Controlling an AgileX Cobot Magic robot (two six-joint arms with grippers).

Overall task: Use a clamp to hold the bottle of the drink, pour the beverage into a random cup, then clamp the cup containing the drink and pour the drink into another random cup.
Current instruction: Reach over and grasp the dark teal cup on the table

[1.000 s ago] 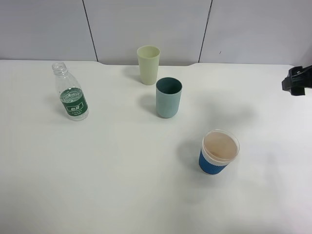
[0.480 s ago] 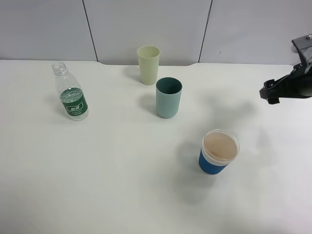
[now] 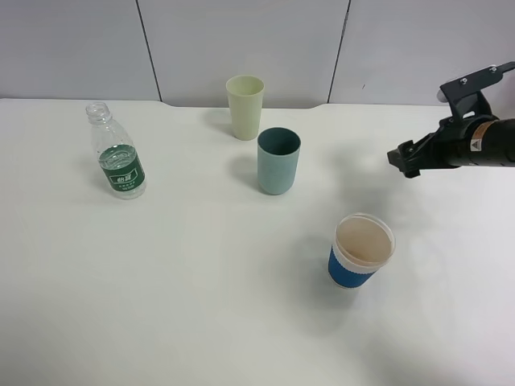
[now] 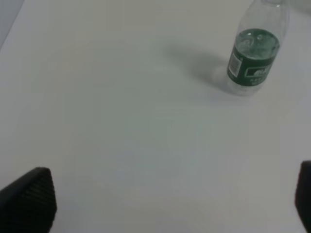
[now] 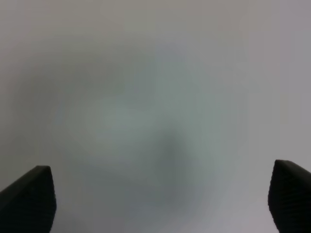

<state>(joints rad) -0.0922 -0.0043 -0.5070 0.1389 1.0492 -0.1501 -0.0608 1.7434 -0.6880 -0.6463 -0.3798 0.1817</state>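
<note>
Reaching for the teal cup looks like the step in hand. The bottle stands upright and uncapped on the desk (image 3: 201,281), well ahead of the left claw (image 4: 167,199) and off its centre line; it is clear, green-labelled and partly full. The left claw gapes wide and empty. The right claw (image 3: 402,157), also open and empty, moves in from beyond the teal cup (image 3: 278,161). Next, that claw must align and close round the cup.

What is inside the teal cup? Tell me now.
Only the dark inner wall of the teal cup shows. Its near side hides the bottom, so any liquid there cannot be seen.
</note>
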